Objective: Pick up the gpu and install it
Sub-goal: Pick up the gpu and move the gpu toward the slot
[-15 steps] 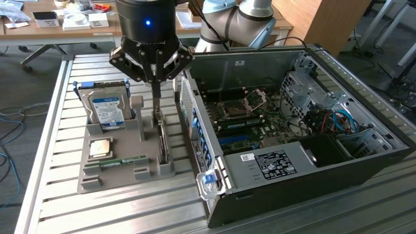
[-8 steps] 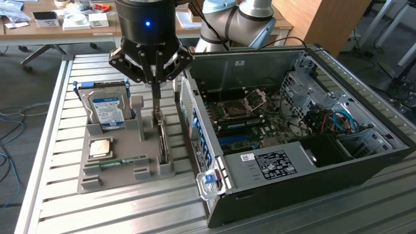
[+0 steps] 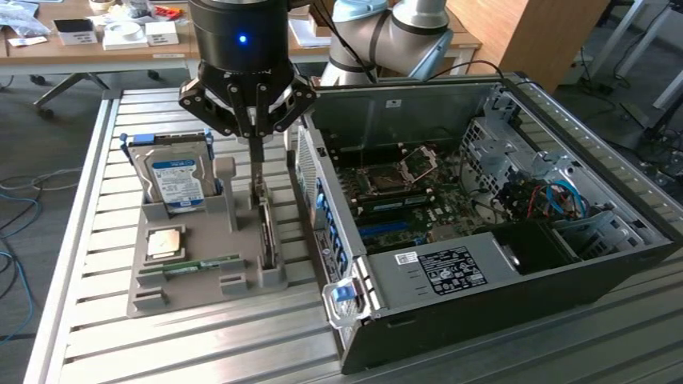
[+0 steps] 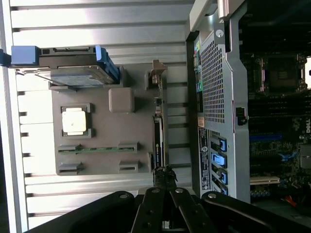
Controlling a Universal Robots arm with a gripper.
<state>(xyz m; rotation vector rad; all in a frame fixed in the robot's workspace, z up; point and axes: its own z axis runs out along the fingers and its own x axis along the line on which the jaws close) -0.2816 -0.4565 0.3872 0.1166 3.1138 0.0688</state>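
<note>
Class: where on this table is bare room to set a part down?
Bare table slats lie between the grey holder and the near table edge, and at the exterior view's left. Crowded: between holder and computer case, where the gripper hangs above the gpu.

My gripper (image 4: 164, 171), closed above the card (image 3: 267, 236), has little side room: the computer case (image 3: 325, 210) stands just beside on the exterior view's right, a grey post (image 3: 225, 172) and the hard drive (image 3: 176, 180) on its left; the case's upper side lies open
</note>
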